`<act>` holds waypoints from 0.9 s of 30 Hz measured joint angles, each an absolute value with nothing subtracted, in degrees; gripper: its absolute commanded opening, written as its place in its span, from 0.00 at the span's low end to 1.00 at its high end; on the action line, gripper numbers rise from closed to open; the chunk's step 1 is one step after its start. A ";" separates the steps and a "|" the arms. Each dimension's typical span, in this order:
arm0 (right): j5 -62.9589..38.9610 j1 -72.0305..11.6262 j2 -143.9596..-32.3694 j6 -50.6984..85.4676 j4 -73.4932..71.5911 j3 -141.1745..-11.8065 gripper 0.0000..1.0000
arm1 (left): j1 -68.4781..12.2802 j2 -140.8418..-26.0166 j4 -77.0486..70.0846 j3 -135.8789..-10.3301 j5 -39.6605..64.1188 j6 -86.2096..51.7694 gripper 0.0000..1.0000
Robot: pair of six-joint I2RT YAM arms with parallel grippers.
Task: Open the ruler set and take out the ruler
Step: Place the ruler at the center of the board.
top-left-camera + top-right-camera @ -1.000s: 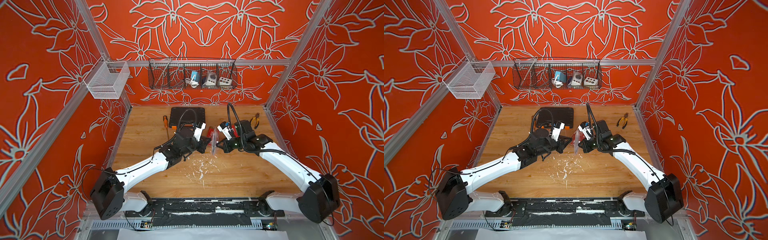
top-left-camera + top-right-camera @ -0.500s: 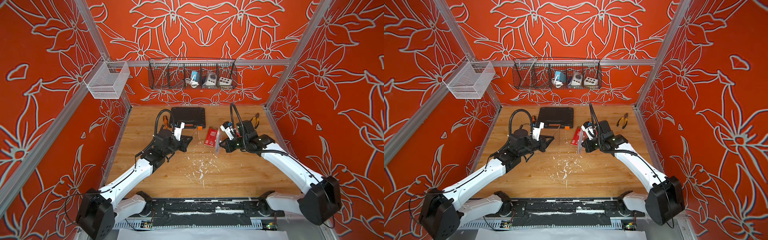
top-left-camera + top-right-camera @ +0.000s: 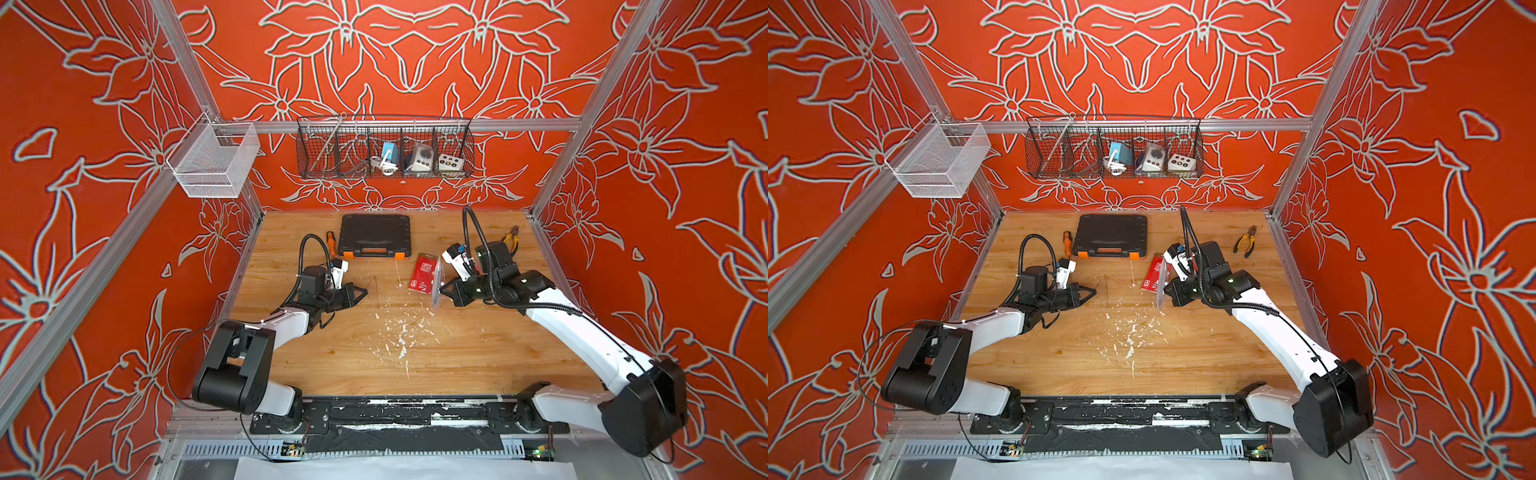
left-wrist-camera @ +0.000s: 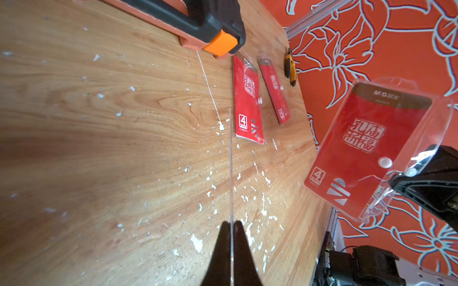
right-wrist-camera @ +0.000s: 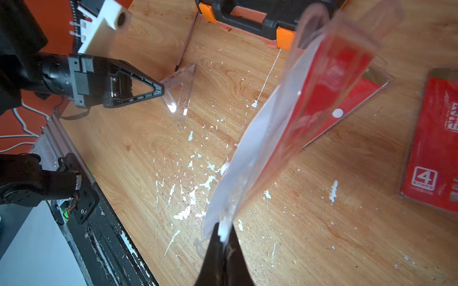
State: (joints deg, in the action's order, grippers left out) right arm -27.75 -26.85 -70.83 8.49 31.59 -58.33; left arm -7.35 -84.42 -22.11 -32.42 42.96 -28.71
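We judge the extraction step essentially complete: the ruler is out of its pack. The left gripper (image 5: 162,88) is pressed together on one corner of a clear triangular ruler (image 5: 178,91), which projects forward from the fingertips. In the left wrist view it shows edge-on as a thin line running straight out from between them. Whether its far edge touches the wooden table (image 5: 322,222) we cannot tell. The right gripper (image 5: 223,230) is pinched on one edge of the ruler-set case (image 5: 322,81), a clear clamshell with a red insert that stands up and away from its tips, flaps sprung apart. Case and ruler are well apart, the grippers facing each other. A second red pack (image 5: 431,138) lies flat on the table beside the right gripper. Whether other rulers remain in the held case we cannot tell. The next move, in our judgement, calls for lowering the ruler flat onto bare table before the left fingers part, because a thin sheet held by one corner may swing or slip.
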 measured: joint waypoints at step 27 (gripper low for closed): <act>-29.04 -25.71 -69.73 7.97 32.60 -58.33 0.00 | -1.26 -98.70 -20.51 -35.81 46.04 -23.70 0.28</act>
State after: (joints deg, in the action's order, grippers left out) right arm -29.04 -25.71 -69.73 7.97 32.60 -58.33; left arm -1.26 -98.70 -20.51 -35.81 46.04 -23.70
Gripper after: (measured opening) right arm 0.045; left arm 0.249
